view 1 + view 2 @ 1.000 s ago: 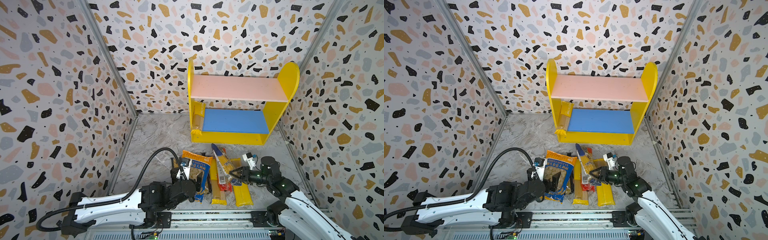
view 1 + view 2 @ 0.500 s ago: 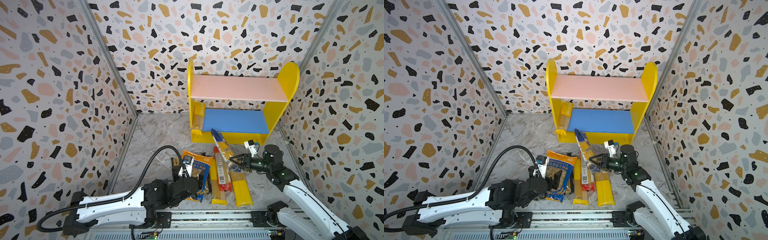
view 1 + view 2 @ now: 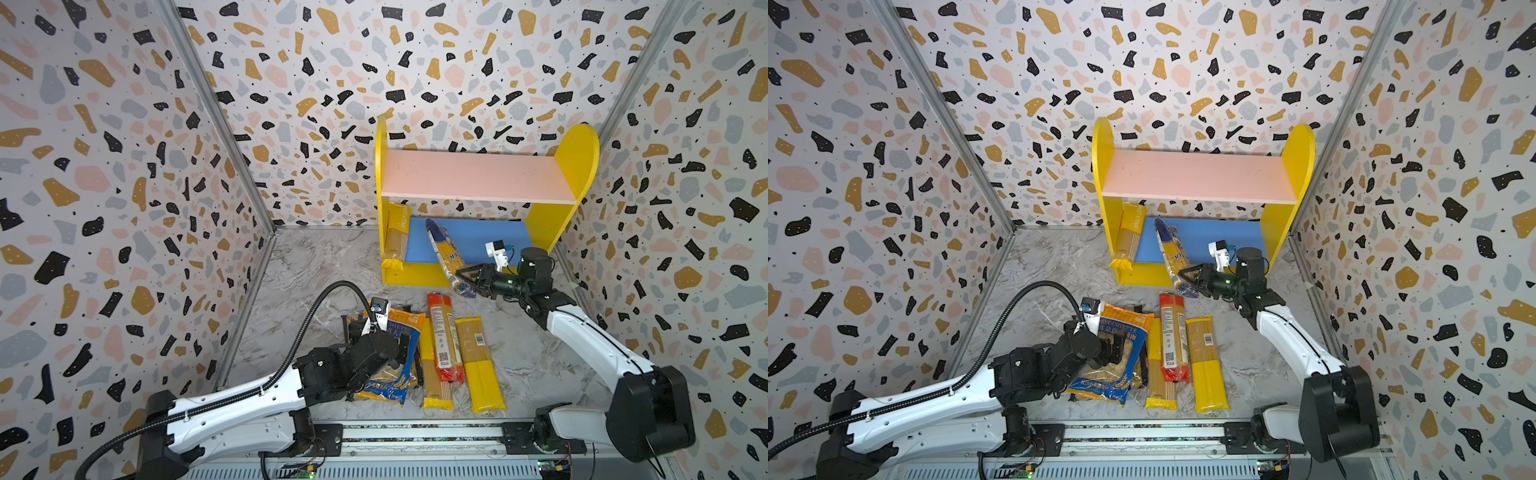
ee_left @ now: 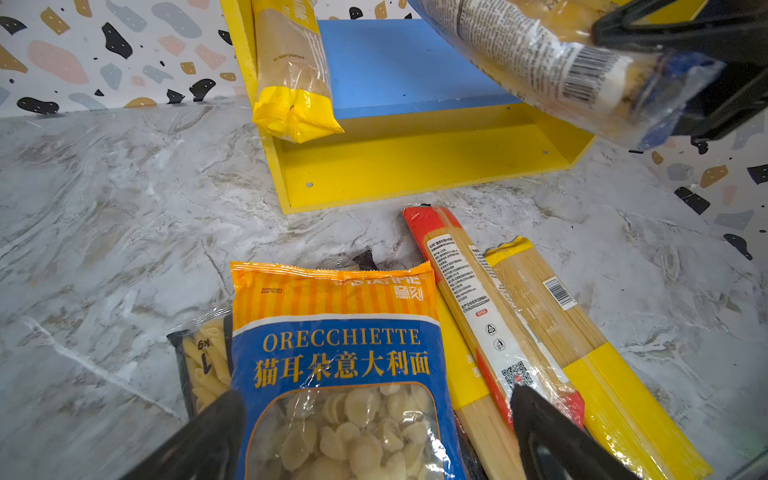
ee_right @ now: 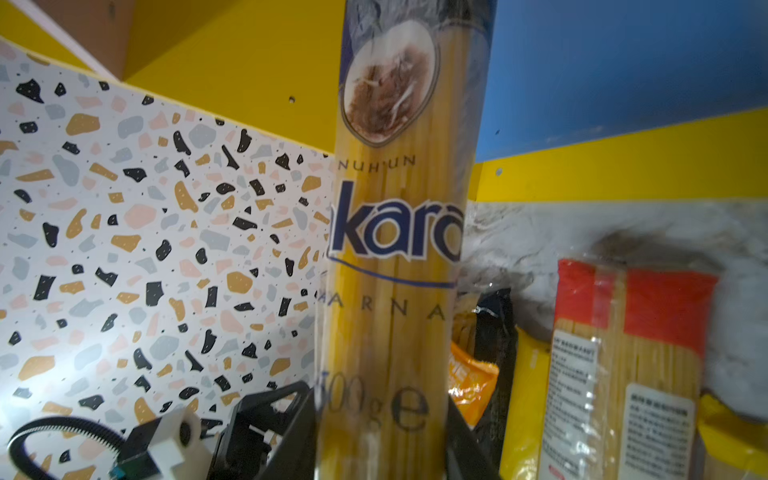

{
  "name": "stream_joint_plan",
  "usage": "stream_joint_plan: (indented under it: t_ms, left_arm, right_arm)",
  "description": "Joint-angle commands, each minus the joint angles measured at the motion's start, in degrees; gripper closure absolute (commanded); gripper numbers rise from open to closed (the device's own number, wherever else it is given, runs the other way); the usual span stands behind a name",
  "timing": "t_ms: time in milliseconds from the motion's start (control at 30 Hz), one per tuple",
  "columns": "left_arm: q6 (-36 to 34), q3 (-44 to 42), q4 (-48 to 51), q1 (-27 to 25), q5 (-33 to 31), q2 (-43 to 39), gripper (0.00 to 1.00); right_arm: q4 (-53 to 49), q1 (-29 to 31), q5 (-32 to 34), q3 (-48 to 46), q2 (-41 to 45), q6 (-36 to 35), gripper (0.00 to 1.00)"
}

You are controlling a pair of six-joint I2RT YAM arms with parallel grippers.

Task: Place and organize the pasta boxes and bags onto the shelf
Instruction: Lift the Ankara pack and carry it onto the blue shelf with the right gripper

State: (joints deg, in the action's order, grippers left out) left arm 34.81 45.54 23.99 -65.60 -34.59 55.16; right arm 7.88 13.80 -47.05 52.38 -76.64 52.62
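Two grippers: right gripper (image 3: pixel 462 279) clamped on the lower end of dark blue spaghetti pack (image 3: pixel 440 245), tilted toward the blue lower board (image 3: pixel 482 241) of the shelf (image 3: pixel 577 153); left gripper (image 4: pixel 376 432) spread wide, hovering well above orecchiette bag (image 4: pixel 336 332) on marble floor (image 3: pixel 316 266), no contact. Enclosure: terrazzo-patterned walls (image 3: pixel 104 166) on three sides.

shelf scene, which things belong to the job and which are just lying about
Job: shelf, shelved yellow pack, blue spaghetti pack in right gripper, orecchiette bag, dark penne bag, red pack, wide yellow pack, narrow yellow pack.
Lying about: black cable, front rail.
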Motion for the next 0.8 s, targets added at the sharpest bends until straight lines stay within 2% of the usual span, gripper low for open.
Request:
stream_joint_plan:
  t_ms: [0, 267, 467, 533, 667, 767]
  left_arm:
    - [-3.13, 1.2, -4.19, 3.02, 4.58, 0.85, 0.0]
    - [-6.24, 1.35, -5.22, 8.16, 8.19, 2.06, 0.01]
    - [-7.6, 0.22, -5.86, 10.55, 9.94, 1.89, 0.01]
    - [-7.86, -0.29, -6.19, 11.23, 10.63, 1.8, 0.0]
    - [-8.18, -1.33, -6.41, 12.21, 11.45, 1.15, 0.0]
    - [-8.22, -1.67, -6.4, 12.57, 11.82, 0.15, 0.0]
  right_arm:
    - [10.52, -0.3, 1.36, 8.77, -4.57, -4.9, 0.88]
    - [12.54, 0.98, 3.71, 19.7, -20.01, -4.52, 0.88]
    - [10.72, 3.78, 5.71, 23.69, -24.85, -5.4, 0.83]
    - [10.16, 4.62, 6.13, 25.04, -26.31, -5.22, 0.78]
    - [9.58, 5.83, 7.13, 27.23, -28.67, -4.17, 0.77]
    - [8.97, 6.53, 9.36, 27.6, -28.79, -4.48, 0.81]
